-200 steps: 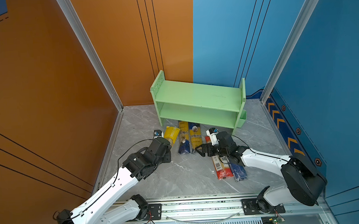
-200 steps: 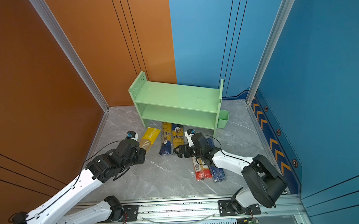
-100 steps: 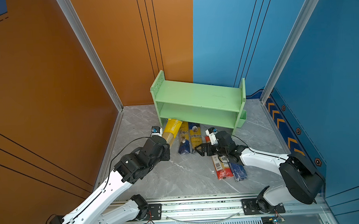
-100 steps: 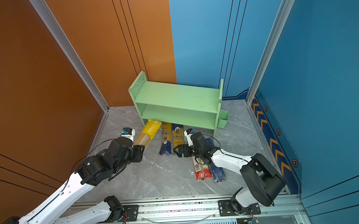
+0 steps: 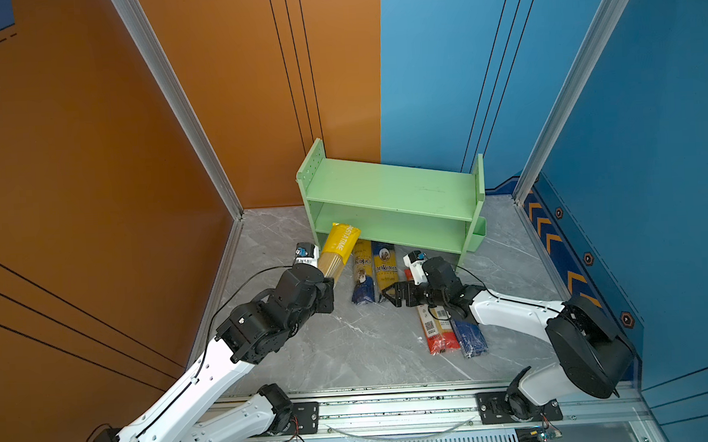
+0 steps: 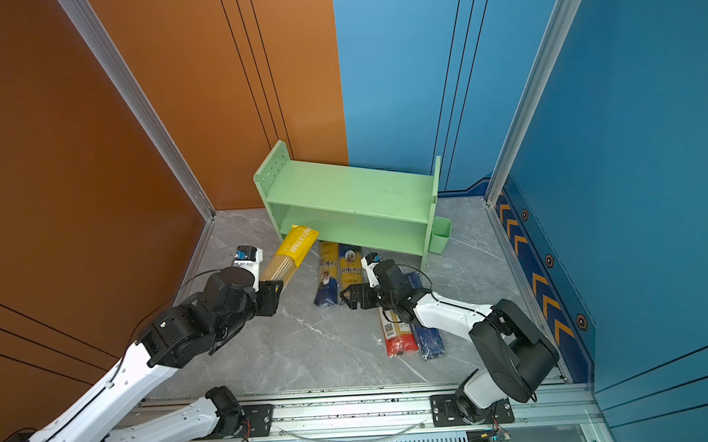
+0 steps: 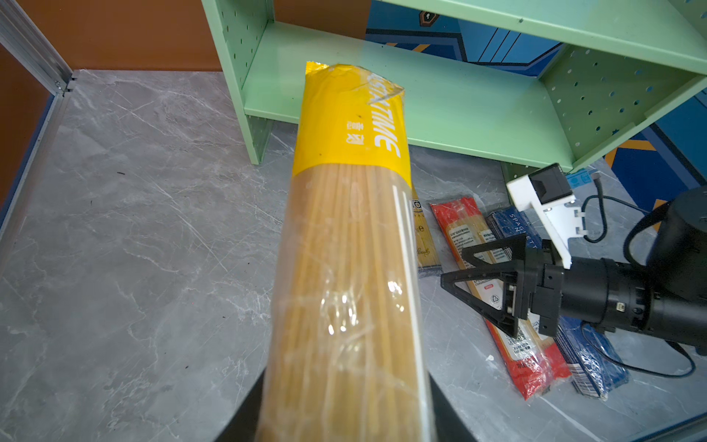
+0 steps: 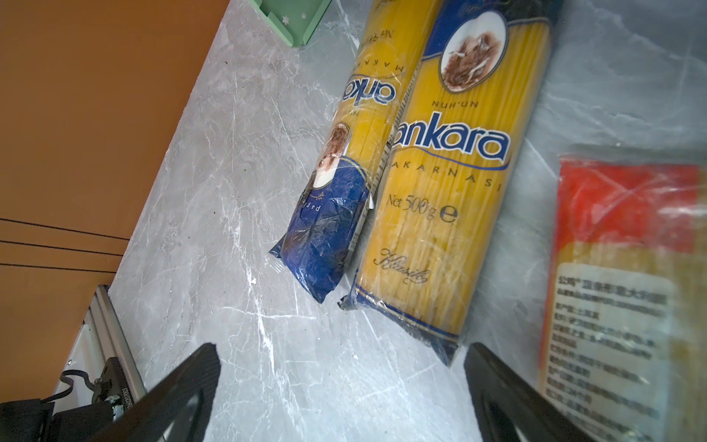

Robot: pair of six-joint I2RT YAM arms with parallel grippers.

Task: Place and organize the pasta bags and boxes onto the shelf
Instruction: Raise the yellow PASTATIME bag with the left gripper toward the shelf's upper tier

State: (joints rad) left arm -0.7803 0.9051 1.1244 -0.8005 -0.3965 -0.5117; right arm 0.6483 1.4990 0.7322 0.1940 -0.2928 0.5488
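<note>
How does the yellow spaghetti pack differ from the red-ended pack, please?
The yellow pack sits in the left gripper, tilted toward the shelf; the red-ended pack lies flat on the table, unheld. The yellow pack has a yellow top, the red-ended pack red ends. Both hold spaghetti.

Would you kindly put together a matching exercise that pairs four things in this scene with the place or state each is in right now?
Things
1. yellow spaghetti pack
2. red-ended pack
3. right gripper
4. small green bin

Places or states
A. open, holding nothing
B. mounted on the shelf's end panel
C. flat on the floor, beside the dark blue pack
D. clamped in the left gripper, tip at the lower tier

Pairs: 1-D, 2-C, 3-A, 4-B
</note>
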